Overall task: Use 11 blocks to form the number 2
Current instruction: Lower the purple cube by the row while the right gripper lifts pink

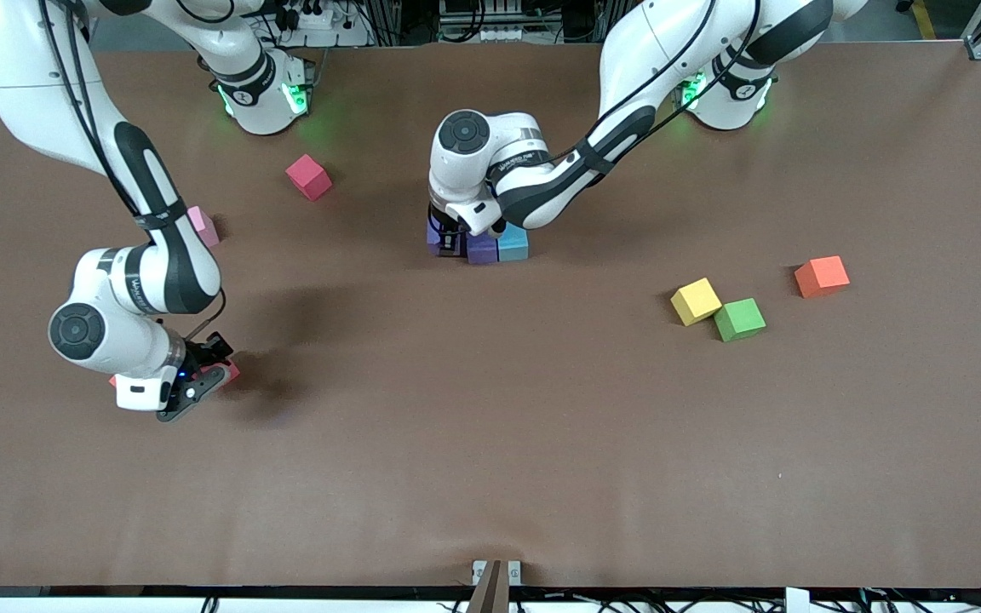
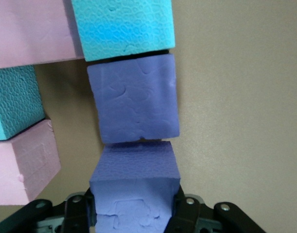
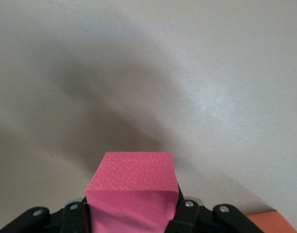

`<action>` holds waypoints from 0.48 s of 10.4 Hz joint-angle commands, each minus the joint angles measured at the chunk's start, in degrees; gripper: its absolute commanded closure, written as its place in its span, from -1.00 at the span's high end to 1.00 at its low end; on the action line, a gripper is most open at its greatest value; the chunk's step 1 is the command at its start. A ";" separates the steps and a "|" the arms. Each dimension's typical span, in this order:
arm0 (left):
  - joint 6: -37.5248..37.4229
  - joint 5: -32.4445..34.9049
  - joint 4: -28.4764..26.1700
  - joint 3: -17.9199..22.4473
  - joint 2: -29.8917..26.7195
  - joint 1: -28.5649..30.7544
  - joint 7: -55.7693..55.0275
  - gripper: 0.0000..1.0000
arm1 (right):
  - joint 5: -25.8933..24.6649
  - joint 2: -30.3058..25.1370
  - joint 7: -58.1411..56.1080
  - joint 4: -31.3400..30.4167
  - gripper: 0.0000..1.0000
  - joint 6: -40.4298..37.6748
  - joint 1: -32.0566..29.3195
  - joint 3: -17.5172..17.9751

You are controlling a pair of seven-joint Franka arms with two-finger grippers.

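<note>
- Brown tabletop point(image 1: 490, 443) carries scattered foam cubes, with the robots' bases along its upper edge in the front view;
- left gripper point(image 2: 134, 213) is low at the partly built number 2 point(image 1: 490, 245) mid-table, fingers point(image 2: 186, 213) clamped on a purple block point(image 2: 134, 189); that block touches a second purple block point(image 2: 133, 99) in line with a light blue block point(image 2: 123, 26);
- right gripper point(image 3: 131, 216) sits near the right arm's end, fingers clamped on a red block point(image 3: 131, 187);
- loose: yellow block point(image 1: 696, 300) touching green block point(image 1: 739, 319), orange block point(image 1: 821, 276), another red block point(image 1: 309, 176), pink block point(image 1: 202, 226).
</note>
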 commanded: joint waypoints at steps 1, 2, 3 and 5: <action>1.35 3.36 -1.96 -0.03 -0.97 -0.51 -13.62 -0.48 | 0.41 -2.35 7.09 -0.52 -1.00 -1.69 3.32 0.16; 1.35 3.44 -2.05 0.06 -0.80 -0.43 -13.62 -0.48 | 0.49 -2.88 9.47 -0.53 -1.00 -3.17 4.20 0.42; 1.35 3.36 -2.05 0.32 -0.79 -0.60 -13.62 -0.48 | 1.10 -3.40 11.50 -0.44 -1.00 -3.97 5.00 1.03; 1.44 3.79 -2.14 0.76 -0.71 -0.78 -13.53 -0.47 | 1.99 -4.55 15.63 -0.53 -1.00 -4.41 6.31 2.00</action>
